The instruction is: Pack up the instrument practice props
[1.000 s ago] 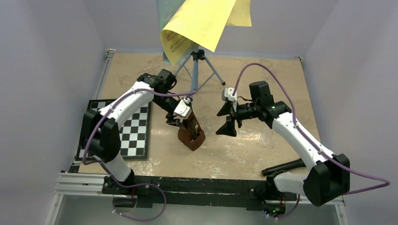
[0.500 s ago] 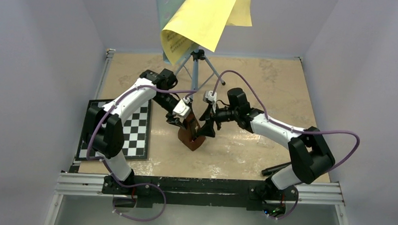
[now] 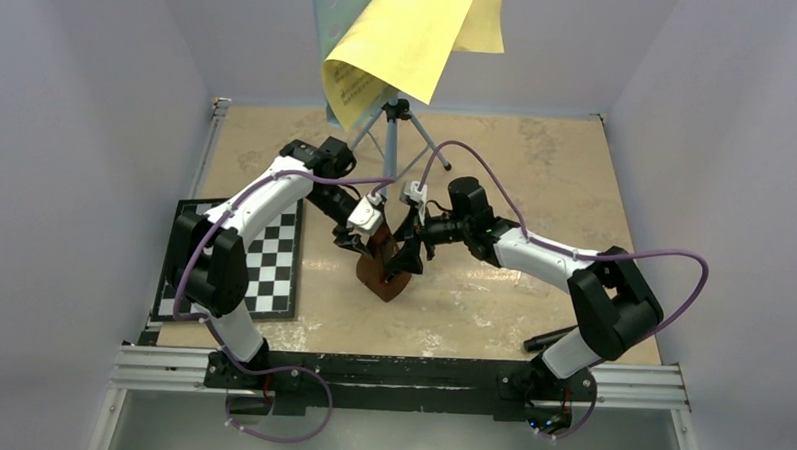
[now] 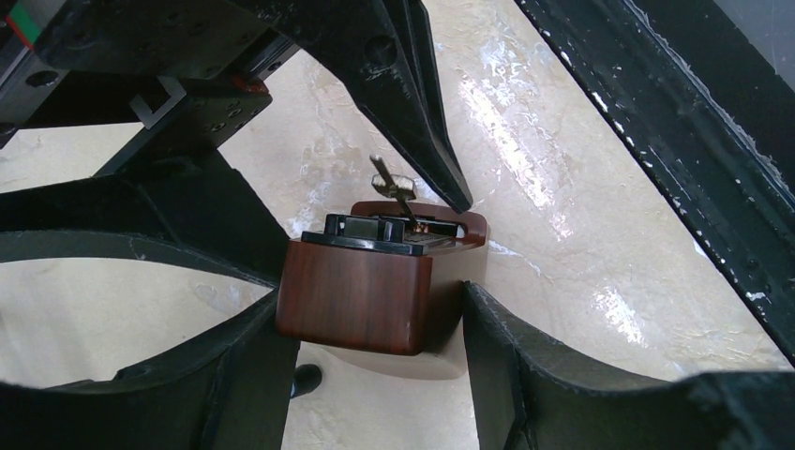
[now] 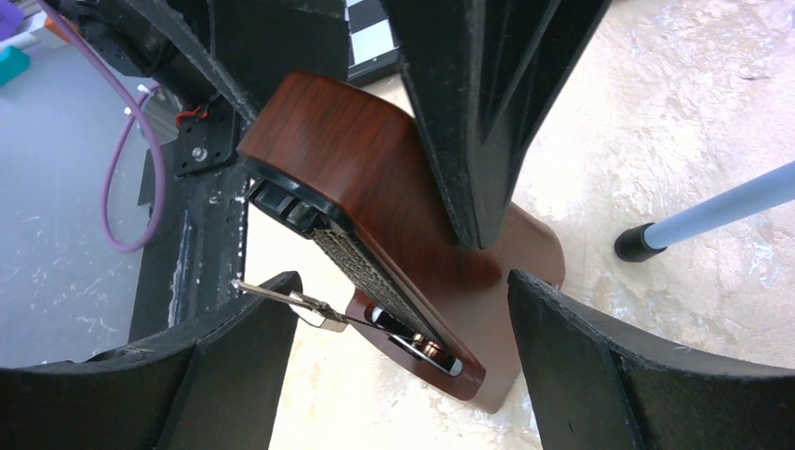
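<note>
The brown pyramid-shaped metronome (image 3: 383, 271) stands mid-table with its pendulum (image 5: 309, 307) exposed. My left gripper (image 4: 370, 300) comes down over its top and is shut on it, one finger pressed against each sloping side. From the right, my right gripper (image 5: 403, 281) is open and straddles the metronome's lower part. Its left finger (image 5: 234, 356) is close to the pendulum weight, and a gap shows beside its right finger. At the back, yellow sheets (image 3: 406, 35) hang over the light-blue music stand (image 3: 332, 13) on its tripod (image 3: 393, 135).
A black-and-white chessboard (image 3: 263, 260) lies at the left edge, beside the left arm. One tripod leg with a black foot (image 5: 637, 242) stands close behind the metronome. A black bar-shaped object (image 3: 561, 338) lies near the right arm's base. Walls enclose the table.
The right arm has swung left from mid-table, and its open jaws now sit around the metronome. The left gripper has stayed on the metronome and narrowed slightly.
</note>
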Tool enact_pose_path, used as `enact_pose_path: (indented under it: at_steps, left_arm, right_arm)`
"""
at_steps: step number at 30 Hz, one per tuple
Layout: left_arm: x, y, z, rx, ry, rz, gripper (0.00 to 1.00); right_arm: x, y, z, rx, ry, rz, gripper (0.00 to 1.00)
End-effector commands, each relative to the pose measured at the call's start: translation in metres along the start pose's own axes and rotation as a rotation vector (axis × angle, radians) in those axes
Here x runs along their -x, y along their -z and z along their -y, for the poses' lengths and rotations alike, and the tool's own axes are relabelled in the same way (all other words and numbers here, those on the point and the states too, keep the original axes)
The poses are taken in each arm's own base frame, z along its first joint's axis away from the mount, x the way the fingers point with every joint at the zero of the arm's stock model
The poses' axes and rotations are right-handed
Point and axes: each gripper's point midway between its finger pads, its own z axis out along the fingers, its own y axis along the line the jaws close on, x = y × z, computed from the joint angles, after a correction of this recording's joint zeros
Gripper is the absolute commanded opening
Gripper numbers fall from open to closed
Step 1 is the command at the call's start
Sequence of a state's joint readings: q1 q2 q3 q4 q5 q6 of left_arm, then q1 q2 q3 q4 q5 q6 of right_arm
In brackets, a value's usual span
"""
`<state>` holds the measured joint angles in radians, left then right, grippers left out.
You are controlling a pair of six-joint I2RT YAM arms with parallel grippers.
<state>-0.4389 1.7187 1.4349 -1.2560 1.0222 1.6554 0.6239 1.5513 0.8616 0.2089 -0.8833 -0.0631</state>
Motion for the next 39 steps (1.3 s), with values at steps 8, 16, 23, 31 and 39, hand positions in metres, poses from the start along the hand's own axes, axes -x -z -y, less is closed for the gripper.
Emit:
enact_pose_path:
  at_steps: [8, 16, 23, 31, 39]
  left_arm:
    - [-0.002, -0.006, 0.007, -0.012, 0.007, 0.015, 0.0]
    - [-0.005, -0.007, 0.008, -0.004, 0.0, 0.009, 0.0]
    - [-0.007, -0.007, 0.005, -0.006, -0.004, 0.002, 0.0]
    - [-0.008, -0.008, 0.006, -0.014, 0.003, 0.004, 0.0]
    - [-0.009, -0.009, 0.01, -0.023, 0.007, 0.007, 0.0]
  right_arm:
    - [0.013, 0.008, -0.02, 0.094, 0.075, 0.017, 0.84]
    - [0.017, 0.011, 0.001, 0.041, 0.04, 0.018, 0.82]
    - [0.021, 0.014, 0.019, -0.005, 0.01, 0.018, 0.81]
    - [0.021, 0.013, 0.029, -0.031, -0.048, 0.011, 0.8]
    - [0.02, 0.019, 0.045, -0.067, -0.102, 0.017, 0.79]
